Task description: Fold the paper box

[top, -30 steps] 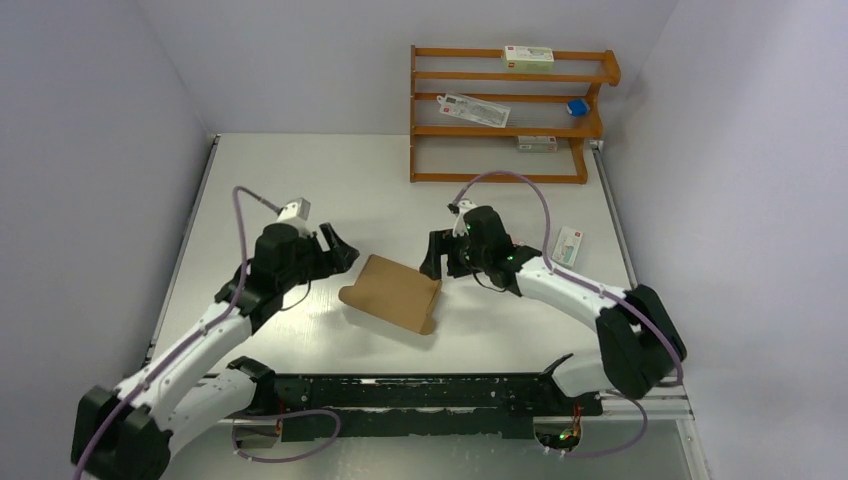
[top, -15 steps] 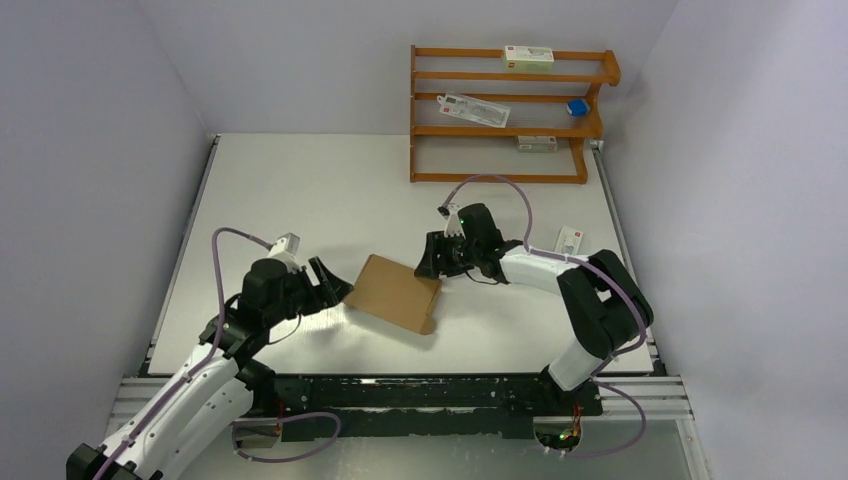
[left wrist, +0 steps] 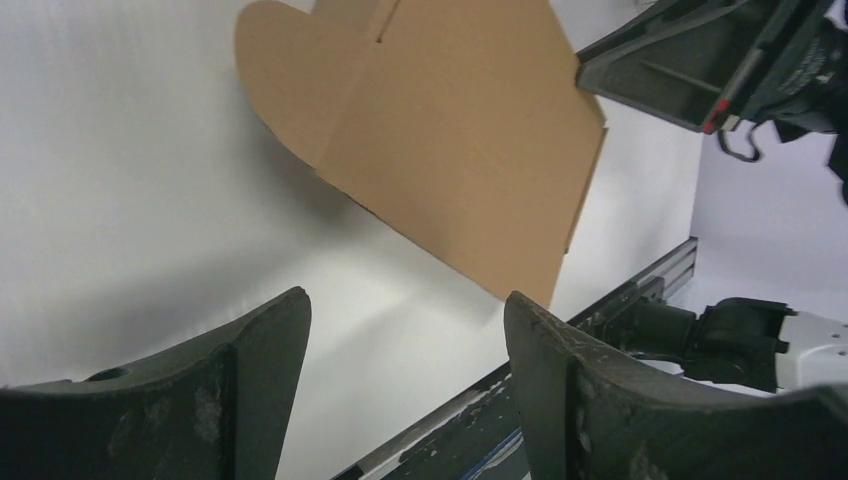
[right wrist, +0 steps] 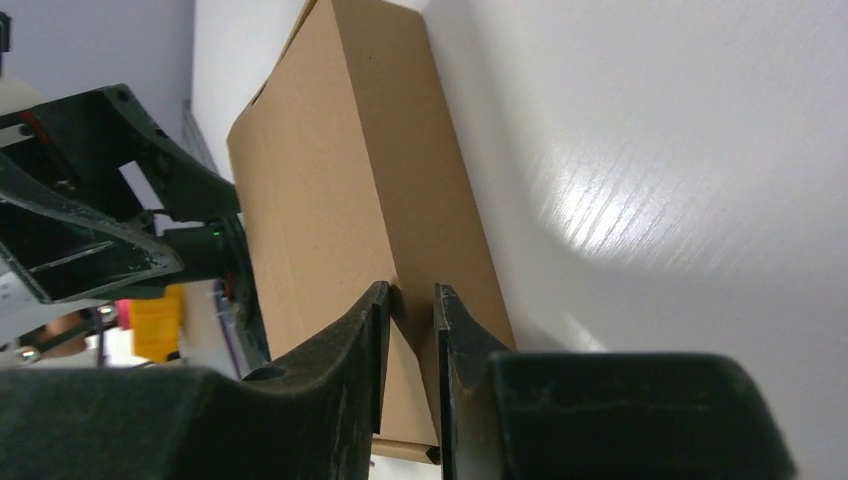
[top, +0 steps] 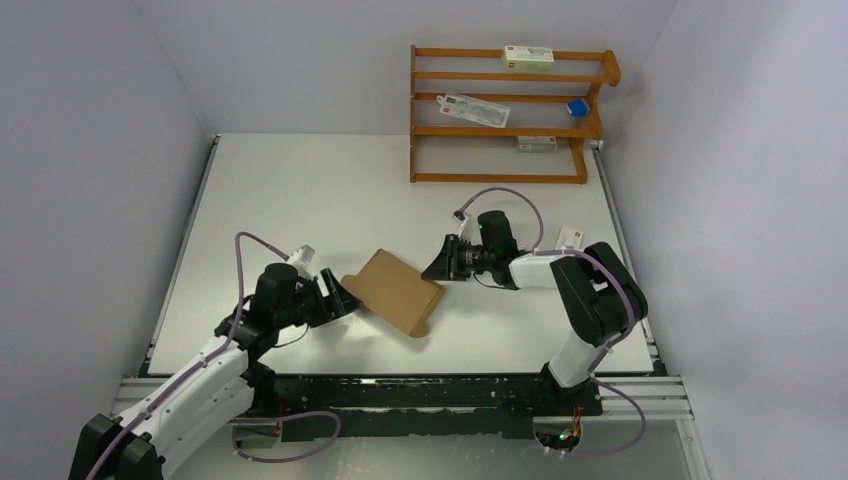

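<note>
The paper box (top: 393, 290) is a flat brown cardboard piece lying mid-table, its rounded flap toward the left arm. In the left wrist view the paper box (left wrist: 450, 130) lies just beyond my left gripper (left wrist: 405, 300), which is open with only bare table between its fingers. In the top view that left gripper (top: 340, 298) sits low at the box's left flap. My right gripper (top: 440, 267) is at the box's right corner. From the right wrist, the right gripper (right wrist: 410, 290) has its jaws drawn narrow with a raised edge of the paper box (right wrist: 340, 180) between them.
A wooden shelf (top: 500, 110) at the back right holds small white cartons and a blue object. Another white carton (top: 570, 238) lies on the table behind the right arm. A black rail (top: 420, 392) runs along the near edge.
The right gripper's jaws have narrowed around the box's right edge as its arm drew in and lowered. The left arm has dropped lower, next to the box's left flap. The box has shifted slightly.
</note>
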Controlling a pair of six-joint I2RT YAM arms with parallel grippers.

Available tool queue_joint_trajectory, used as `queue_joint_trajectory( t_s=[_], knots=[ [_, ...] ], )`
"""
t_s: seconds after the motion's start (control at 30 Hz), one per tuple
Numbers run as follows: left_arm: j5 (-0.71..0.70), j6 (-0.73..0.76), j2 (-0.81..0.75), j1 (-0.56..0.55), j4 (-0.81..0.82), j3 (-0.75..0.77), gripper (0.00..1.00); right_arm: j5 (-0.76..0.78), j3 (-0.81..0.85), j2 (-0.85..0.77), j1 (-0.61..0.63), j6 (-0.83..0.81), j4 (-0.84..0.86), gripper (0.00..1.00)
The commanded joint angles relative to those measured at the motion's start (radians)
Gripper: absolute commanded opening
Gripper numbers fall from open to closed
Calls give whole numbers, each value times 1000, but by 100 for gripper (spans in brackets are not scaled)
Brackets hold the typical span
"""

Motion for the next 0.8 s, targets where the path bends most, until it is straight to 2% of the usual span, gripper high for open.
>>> queue_joint_trajectory(
  t_s=[0.0, 0.17, 0.4, 0.77],
  knots=[
    [50, -47, 20, -7, 124, -10, 76, -90, -68, 63, -30, 86, 99, 22],
    [46, -86, 53, -20, 208, -24, 76, -154, -106, 113, -65, 145, 203, 18],
    [10, -169, 114, -47, 363, -42, 76, -154, -123, 131, -71, 149, 224, 15],
    [-43, -225, 352, -126, 584, -5, 76, -167, -154, 196, -73, 170, 300, 13]
  ],
)
